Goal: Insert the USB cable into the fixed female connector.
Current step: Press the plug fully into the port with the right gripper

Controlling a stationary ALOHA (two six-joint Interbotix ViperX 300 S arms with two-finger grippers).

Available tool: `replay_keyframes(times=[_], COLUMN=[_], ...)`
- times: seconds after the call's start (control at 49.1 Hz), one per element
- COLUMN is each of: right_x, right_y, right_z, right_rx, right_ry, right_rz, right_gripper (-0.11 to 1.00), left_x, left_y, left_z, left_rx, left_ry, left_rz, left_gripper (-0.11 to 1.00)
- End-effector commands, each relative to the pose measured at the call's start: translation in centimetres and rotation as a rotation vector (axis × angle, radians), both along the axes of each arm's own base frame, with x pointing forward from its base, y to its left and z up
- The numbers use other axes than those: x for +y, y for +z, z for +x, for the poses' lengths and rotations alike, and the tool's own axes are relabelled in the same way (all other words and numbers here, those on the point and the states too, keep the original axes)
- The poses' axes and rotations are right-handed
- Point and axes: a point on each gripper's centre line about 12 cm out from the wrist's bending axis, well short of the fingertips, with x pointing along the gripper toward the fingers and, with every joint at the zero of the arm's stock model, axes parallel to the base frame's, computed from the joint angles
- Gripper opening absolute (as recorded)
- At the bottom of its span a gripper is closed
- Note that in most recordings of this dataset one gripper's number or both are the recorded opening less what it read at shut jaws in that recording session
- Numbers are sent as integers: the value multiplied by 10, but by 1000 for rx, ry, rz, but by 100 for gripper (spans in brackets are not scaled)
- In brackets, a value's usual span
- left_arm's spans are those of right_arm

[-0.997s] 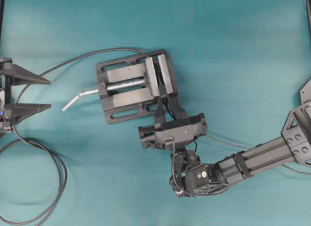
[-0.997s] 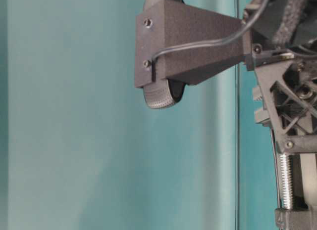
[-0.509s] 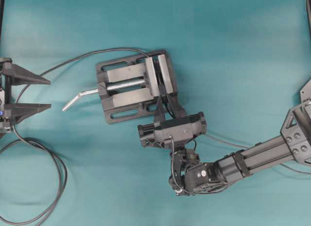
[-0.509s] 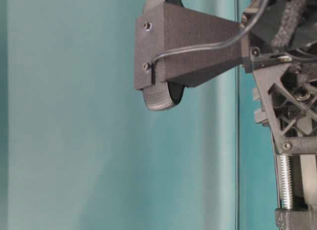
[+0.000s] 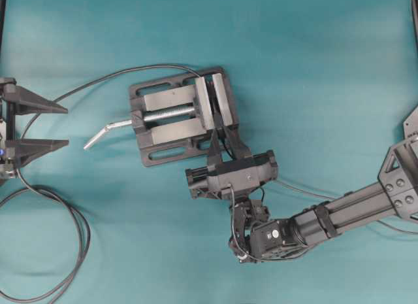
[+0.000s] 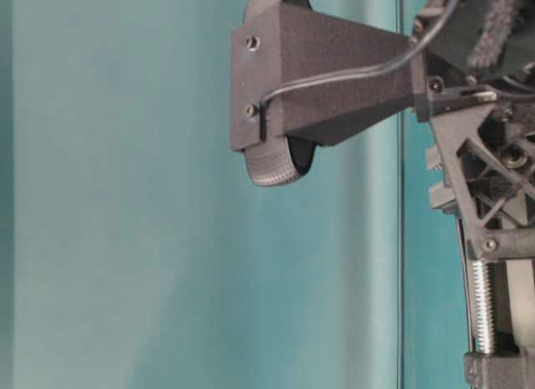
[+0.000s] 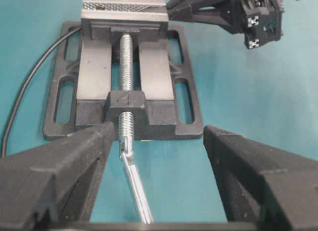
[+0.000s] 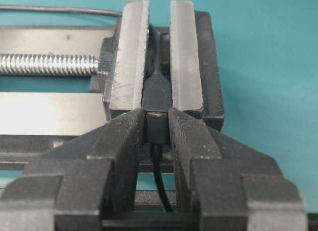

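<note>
**Plug at socket mouth, right arm doing the work**

Right pincer (image 8: 157, 129) is clamped on the USB cable (image 8: 157, 126) plug, right at the vise (image 5: 179, 114) slot. The fixed female connector (image 8: 157, 92) sits between the vise cheeks, directly beyond the plug, long axes in line, a thin metal sliver showing between them. Left pincer (image 5: 39, 126) waits far left, spread apart, empty.

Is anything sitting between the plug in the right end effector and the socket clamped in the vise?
Nothing visible. In the right wrist view the right end effector grips the USB cable plug directly in line with the fixed female connector held between the vise jaws. Only a thin metallic sliver shows where they meet.
</note>
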Motion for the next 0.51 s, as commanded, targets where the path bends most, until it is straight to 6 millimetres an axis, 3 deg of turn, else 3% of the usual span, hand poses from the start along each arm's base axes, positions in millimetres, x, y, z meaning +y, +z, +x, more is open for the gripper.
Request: replay_keyframes(times=[0.0,0.488], right_x=[-51,-53], right_y=[11,9], right_z=[6,4], right_rx=[-29,-19], right_ry=[-107,-138], right_rz=[-9,19], right_gripper=[20,20], left_x=[0,0], left_y=[8,8], left_z=[4,3], left_rx=[-23,-19], left_ry=[-7,-7], left_rz=[16,16], left_gripper=[88,88])
